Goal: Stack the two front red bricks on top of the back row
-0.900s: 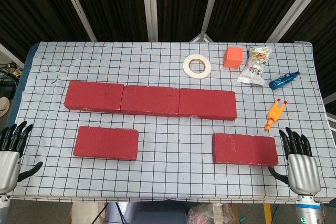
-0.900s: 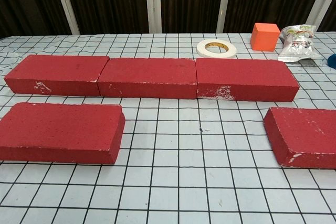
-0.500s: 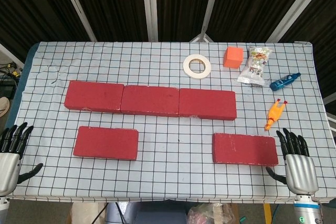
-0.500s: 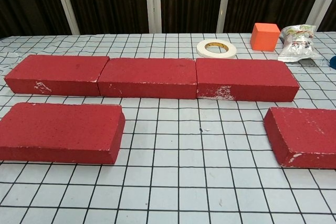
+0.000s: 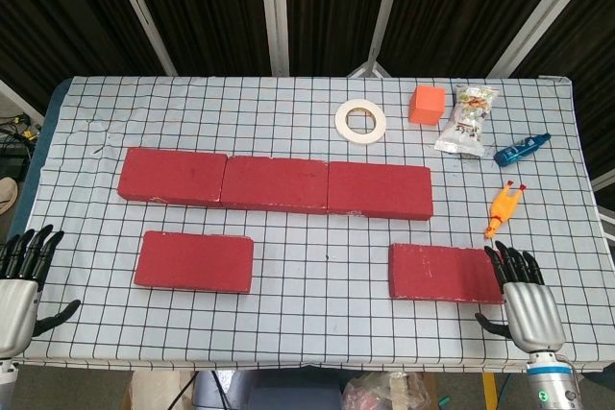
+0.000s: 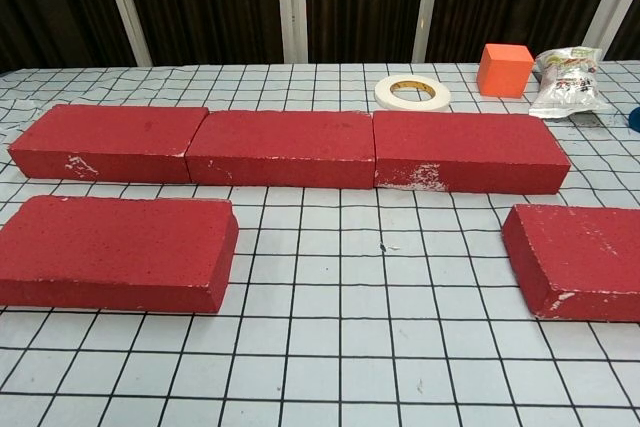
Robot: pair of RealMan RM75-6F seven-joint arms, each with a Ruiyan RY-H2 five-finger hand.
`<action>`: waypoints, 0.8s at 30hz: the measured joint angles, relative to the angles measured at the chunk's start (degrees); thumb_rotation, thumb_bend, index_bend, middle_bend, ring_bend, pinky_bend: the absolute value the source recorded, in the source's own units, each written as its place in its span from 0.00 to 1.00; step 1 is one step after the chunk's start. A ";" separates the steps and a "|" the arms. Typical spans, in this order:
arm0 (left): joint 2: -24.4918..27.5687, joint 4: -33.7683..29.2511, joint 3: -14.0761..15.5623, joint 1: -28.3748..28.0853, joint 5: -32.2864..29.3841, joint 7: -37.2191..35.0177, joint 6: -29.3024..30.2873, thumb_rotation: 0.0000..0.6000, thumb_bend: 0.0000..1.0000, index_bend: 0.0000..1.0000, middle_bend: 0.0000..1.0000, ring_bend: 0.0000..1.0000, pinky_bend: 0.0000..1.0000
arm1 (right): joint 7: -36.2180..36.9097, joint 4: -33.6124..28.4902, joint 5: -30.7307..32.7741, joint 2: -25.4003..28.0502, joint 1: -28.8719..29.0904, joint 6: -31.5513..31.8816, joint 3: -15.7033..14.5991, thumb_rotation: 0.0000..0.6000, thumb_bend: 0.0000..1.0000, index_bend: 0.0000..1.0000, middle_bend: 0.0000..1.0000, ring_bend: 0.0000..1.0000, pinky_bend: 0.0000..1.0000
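Three red bricks form the back row (image 5: 275,182) (image 6: 285,148) across the checked table. In front of it lie the front left brick (image 5: 194,261) (image 6: 112,253) and the front right brick (image 5: 446,273) (image 6: 578,261), both flat on the cloth. My right hand (image 5: 522,306) hovers at the front right brick's right end with its fingers spread and its fingertips overlapping the brick's far corner; it holds nothing. At the table's front left corner my left hand (image 5: 19,287) is spread open, well clear of the front left brick. The chest view shows neither hand.
Behind the back row sit a tape roll (image 5: 360,121), an orange cube (image 5: 428,104), a snack packet (image 5: 468,118) and a blue bottle (image 5: 519,147); an orange rubber chicken (image 5: 503,207) lies to the row's right. The table's front edge (image 5: 307,364) runs beneath both wrists.
My right hand has moved left and slightly down the frame, reaching the front right brick's right end. My left hand has stayed at the left corner. No brick has moved.
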 measured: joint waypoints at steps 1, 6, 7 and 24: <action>-0.08 0.02 -0.14 -0.02 -0.27 0.30 -0.02 1.00 0.00 0.06 0.02 0.00 0.05 | -0.35 -0.18 0.86 0.19 0.47 -0.87 0.20 1.00 0.18 0.00 0.00 0.00 0.00; -0.18 -0.14 -0.18 -0.11 -0.47 0.88 -0.32 1.00 0.00 0.06 0.02 0.00 0.05 | -2.58 -1.97 7.74 1.76 4.16 -7.63 1.49 1.00 0.18 0.00 0.00 0.00 0.00; -0.18 -0.15 -0.17 -0.10 -0.44 0.95 -0.28 1.00 0.00 0.06 0.02 0.00 0.05 | -3.12 -2.28 9.06 2.04 5.01 -8.83 1.76 1.00 0.18 0.00 0.00 0.00 0.00; -0.27 -0.19 -0.53 -0.16 -1.37 1.44 -0.48 1.00 0.00 0.06 0.02 0.00 0.05 | -15.88 -5.26 30.32 1.42 16.27 -14.75 3.97 1.00 0.18 0.00 0.00 0.00 0.00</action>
